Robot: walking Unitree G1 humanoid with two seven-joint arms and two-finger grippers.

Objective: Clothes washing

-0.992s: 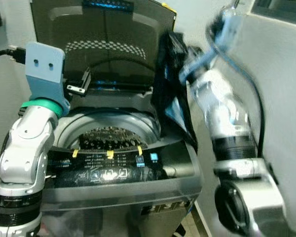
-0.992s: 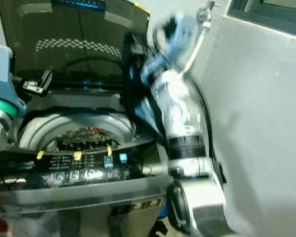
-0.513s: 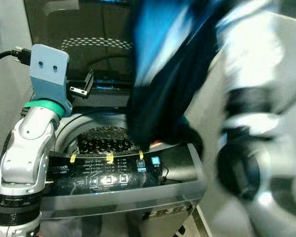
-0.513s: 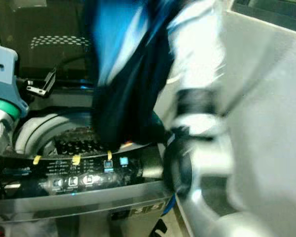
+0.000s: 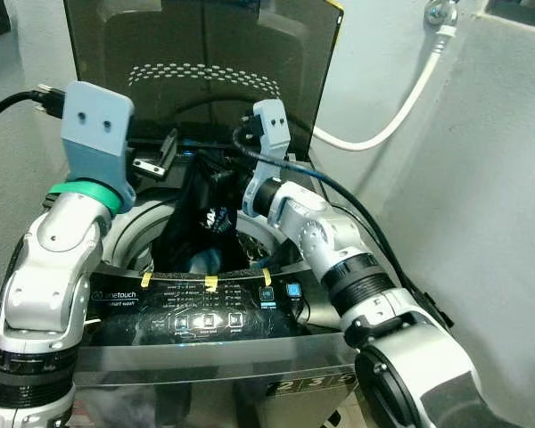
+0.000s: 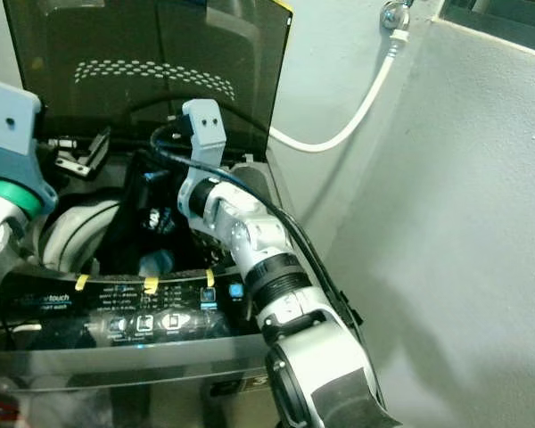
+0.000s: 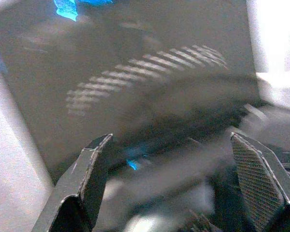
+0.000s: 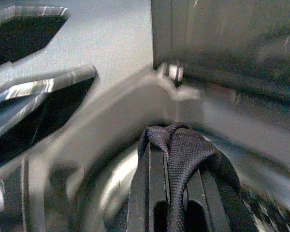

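Observation:
A top-loading washing machine [image 5: 214, 352] stands before me with its dark lid [image 5: 205, 53] raised. My right gripper [image 5: 217, 185] reaches over the drum [image 5: 129, 239] and is shut on a black garment [image 5: 194, 214] with a blue patch, which hangs down into the drum. In the right wrist view the black fabric [image 8: 181, 150] is pinched between the closed fingers. My left gripper [image 5: 156, 153] is held up at the drum's back left, close to the lid, open with nothing in it. In the left wrist view its fingers [image 7: 94, 174] stand wide apart.
The control panel [image 5: 205, 316] with yellow tape marks runs along the front edge. A white hose [image 5: 383, 125] comes from a tap on the grey wall [image 5: 490, 205] close on the right. A black cable [image 5: 9, 102] loops off my left wrist.
My right arm has swung the dark garment from the machine's right side to over the drum and lowered it inside. The left arm has barely moved.

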